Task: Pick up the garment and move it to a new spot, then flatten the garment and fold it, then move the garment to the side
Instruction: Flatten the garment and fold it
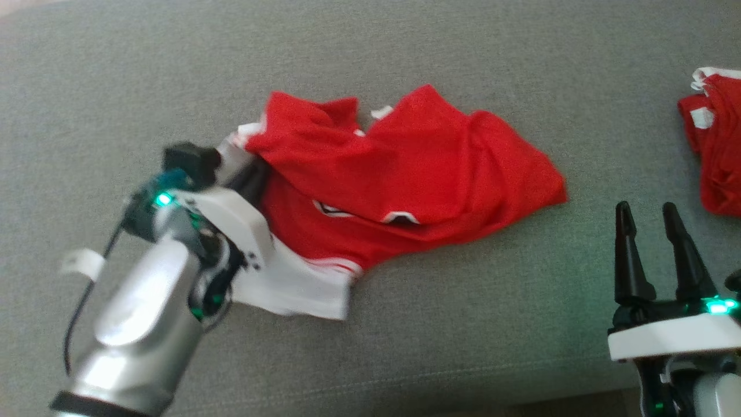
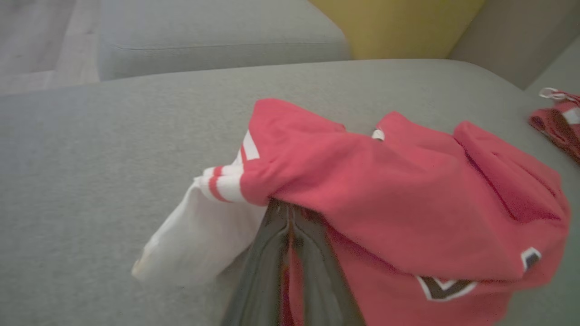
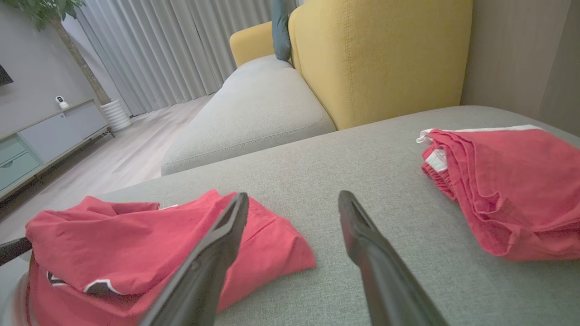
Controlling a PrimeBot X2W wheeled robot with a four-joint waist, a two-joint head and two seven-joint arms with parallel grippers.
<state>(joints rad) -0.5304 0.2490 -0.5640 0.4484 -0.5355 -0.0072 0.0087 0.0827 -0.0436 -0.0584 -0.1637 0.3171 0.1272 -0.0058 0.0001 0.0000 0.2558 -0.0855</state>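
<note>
Where the left tool (image 2: pixel 288 226) meets the garment (image 1: pixel 405 168), we see its two dark fingers pressed together on a fold of red cloth, just beside the striped cuff of the white sleeve (image 1: pixel 301 284). The garment lies crumpled near the middle of the grey sofa cushion (image 1: pixel 405 359), its red body bunched over itself. The right tool (image 1: pixel 646 211) hangs above bare cushion at the lower right of the head view, fingers apart and holding nothing, well clear of the garment. A second red garment (image 1: pixel 718 162), folded, rests at the cushion's right edge.

We judge this to be a short tug near its end — the left hand moving fast with the cloth, about to let go. The chief risk is the grip itself. The fingertips are hidden under overhanging cloth, so we cannot tell how many layers they hold. A thin pinch could slip during the tug, and a pinch through several layers would pull the garment into a knot and hinder flattening. A carry to the right could also drag cloth into the folded garment. No container takes part — both garments lie directly on the cushion.
</note>
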